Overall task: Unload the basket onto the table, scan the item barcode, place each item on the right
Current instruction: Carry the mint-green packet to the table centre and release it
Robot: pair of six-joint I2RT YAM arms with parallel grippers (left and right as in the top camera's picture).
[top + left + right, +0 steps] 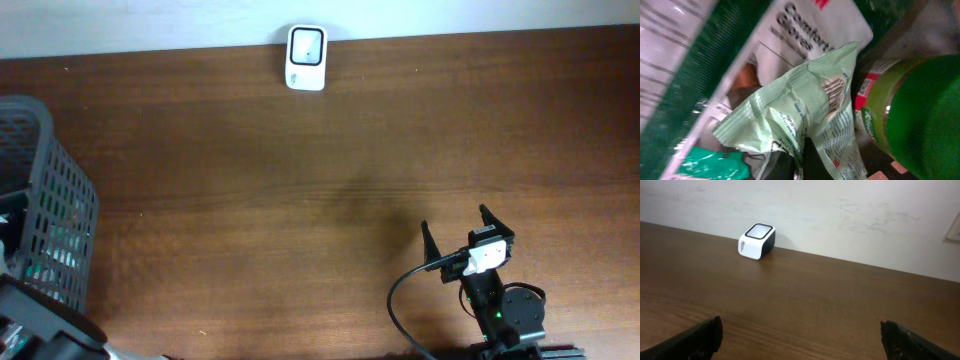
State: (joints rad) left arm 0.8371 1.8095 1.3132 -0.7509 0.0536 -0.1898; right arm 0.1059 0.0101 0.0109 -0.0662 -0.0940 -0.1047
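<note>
In the left wrist view, a crinkled light green pouch [805, 115] with a printed barcode [833, 95] lies among other goods inside the grey mesh basket [50, 190]. My left gripper [799, 167] is shut on the pouch's lower edge, with a dark finger on either side of the film. Down in the basket, it is hidden from overhead. The white barcode scanner [306, 57] [756, 241] stands at the table's far edge. Near the front edge, my right gripper [456, 220] [802, 340] is open with nothing in it, facing the scanner.
Beside the pouch are a green bottle [920, 110] with a red and white label, a white and green box [805, 35] marked Comfort Gloves, and a teal packet [710, 165]. The basket stands at the table's left edge. A white wall [840, 210] rises behind the scanner.
</note>
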